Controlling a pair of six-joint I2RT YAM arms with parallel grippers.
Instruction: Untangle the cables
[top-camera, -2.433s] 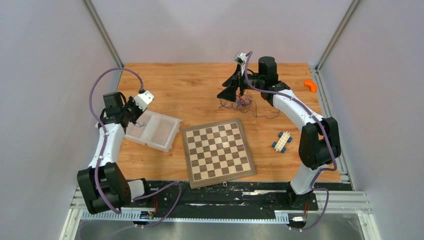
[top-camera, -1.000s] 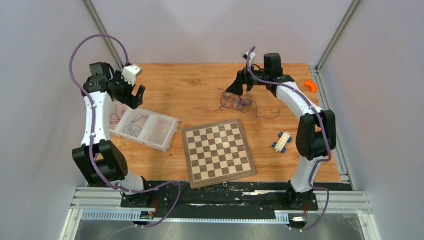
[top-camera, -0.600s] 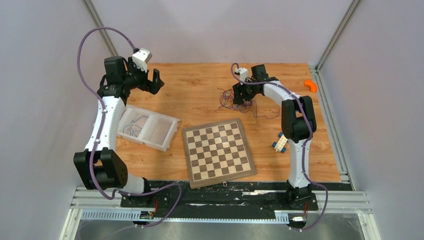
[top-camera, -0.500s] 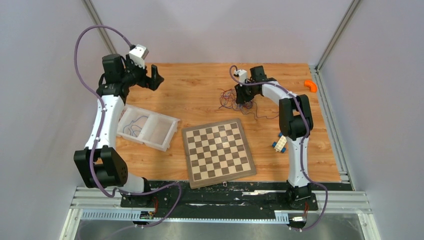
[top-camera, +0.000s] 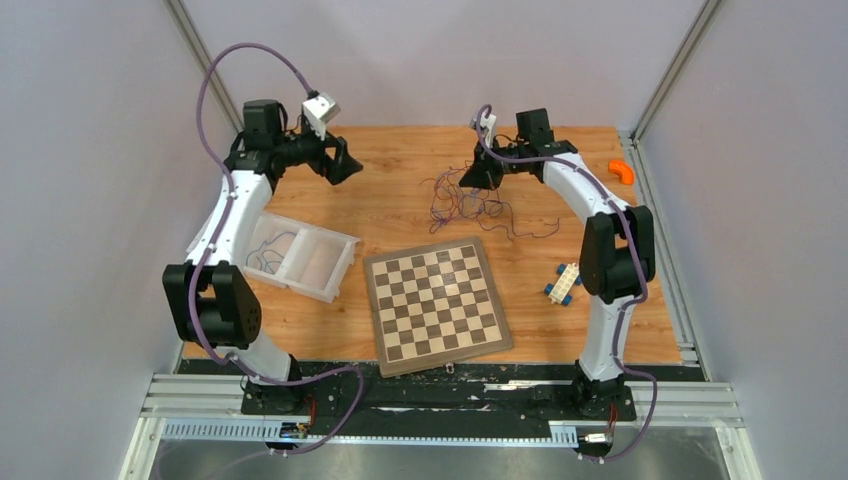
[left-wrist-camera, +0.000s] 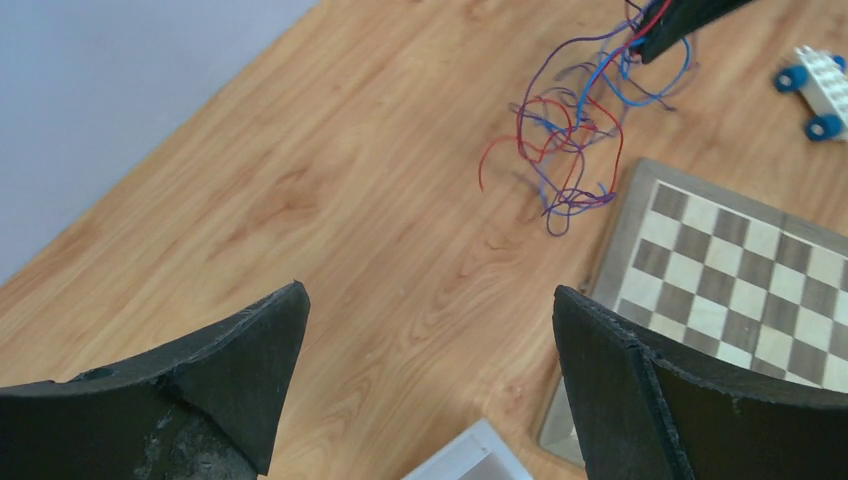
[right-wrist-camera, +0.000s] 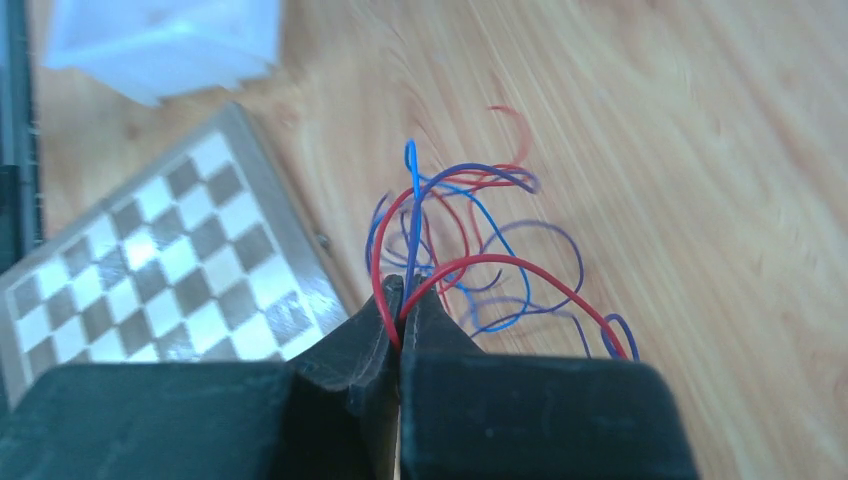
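Note:
The cables (top-camera: 462, 203) are a loose tangle of thin red, blue and purple wires behind the chessboard. My right gripper (top-camera: 472, 181) is shut on red and blue strands at the top of the tangle, which hangs partly lifted off the table. In the right wrist view the closed fingertips (right-wrist-camera: 404, 287) pinch a red wire (right-wrist-camera: 500, 259) and a blue wire (right-wrist-camera: 413, 200). My left gripper (top-camera: 350, 164) hovers open and empty left of the tangle. In its wrist view the gripper (left-wrist-camera: 430, 295) faces the cables (left-wrist-camera: 568, 130), well short of them.
A clear two-compartment tray (top-camera: 335, 268) sits at the left with a thin blue wire (top-camera: 268, 249) inside. The chessboard (top-camera: 436, 300) lies in the middle. A white-and-blue toy block car (top-camera: 565, 283) and an orange piece (top-camera: 622, 172) are on the right.
My right gripper has shut on the cables and lifted part of the tangle. My left arm has swung from over the tray toward the tangle, and its gripper has opened.

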